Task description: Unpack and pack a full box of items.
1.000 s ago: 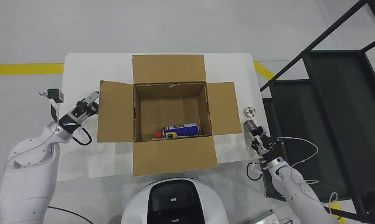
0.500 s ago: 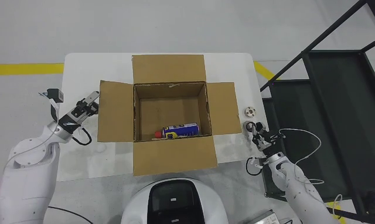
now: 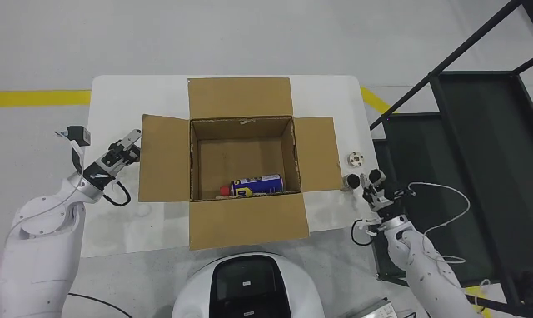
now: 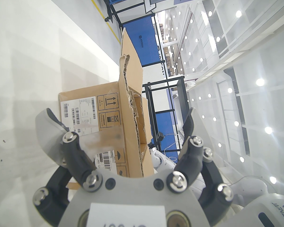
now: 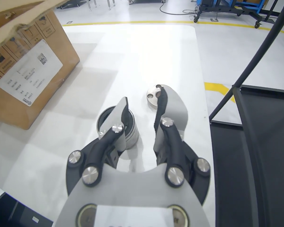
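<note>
Box [image 3: 241,97] sits open mid-table, only the spray can [image 3: 254,186] inside, metal cup [image 5: 130,128] and metal disc [image 3: 356,159] out beside it, so you're nearly unpacked, with repacking to come; right gripper [image 5: 143,98] is released just beside the cup, and left gripper [image 4: 118,116] is spread empty by the box.

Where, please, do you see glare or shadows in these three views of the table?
Left wrist view: the ceiling lights blaze as bright spots. Right wrist view: the cardboard box and the metal cylinder throw soft shadows on the white table. Top view: the box's inside is shaded around the spray can.
</note>
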Controlling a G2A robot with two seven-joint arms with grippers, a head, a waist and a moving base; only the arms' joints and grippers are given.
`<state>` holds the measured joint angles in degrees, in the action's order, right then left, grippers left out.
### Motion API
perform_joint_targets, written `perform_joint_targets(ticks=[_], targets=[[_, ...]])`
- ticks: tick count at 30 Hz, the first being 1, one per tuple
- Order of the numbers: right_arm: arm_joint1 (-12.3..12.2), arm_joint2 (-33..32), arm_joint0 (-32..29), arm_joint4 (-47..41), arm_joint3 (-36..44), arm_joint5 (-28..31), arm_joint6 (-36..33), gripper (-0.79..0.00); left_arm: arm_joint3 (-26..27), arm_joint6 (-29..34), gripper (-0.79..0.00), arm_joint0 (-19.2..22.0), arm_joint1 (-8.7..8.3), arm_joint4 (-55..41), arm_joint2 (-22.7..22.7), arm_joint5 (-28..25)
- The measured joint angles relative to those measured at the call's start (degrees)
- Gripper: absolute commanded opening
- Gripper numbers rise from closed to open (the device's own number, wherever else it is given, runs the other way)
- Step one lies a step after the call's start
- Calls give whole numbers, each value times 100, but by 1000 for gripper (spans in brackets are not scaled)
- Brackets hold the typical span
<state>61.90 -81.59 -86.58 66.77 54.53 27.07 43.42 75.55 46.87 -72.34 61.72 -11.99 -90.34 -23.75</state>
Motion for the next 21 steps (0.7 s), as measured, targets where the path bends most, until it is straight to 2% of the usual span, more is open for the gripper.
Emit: perform_joint_targets(ticks=[5,10,17,21], targets=[[-92,-305,-472,117,651,353,356,0,0,0,0,0,0,0,0,0],[-199,-689,-1004,439,1558,429,270,0,0,0,0,0,0,0,0,0],[-340,-1341,-1803,927,3396,584,-623,0,0,0,0,0,0,0,0,0],[-393,-1556,-1980,1137,4287,865,-1334,0,0,0,0,0,0,0,0,0]])
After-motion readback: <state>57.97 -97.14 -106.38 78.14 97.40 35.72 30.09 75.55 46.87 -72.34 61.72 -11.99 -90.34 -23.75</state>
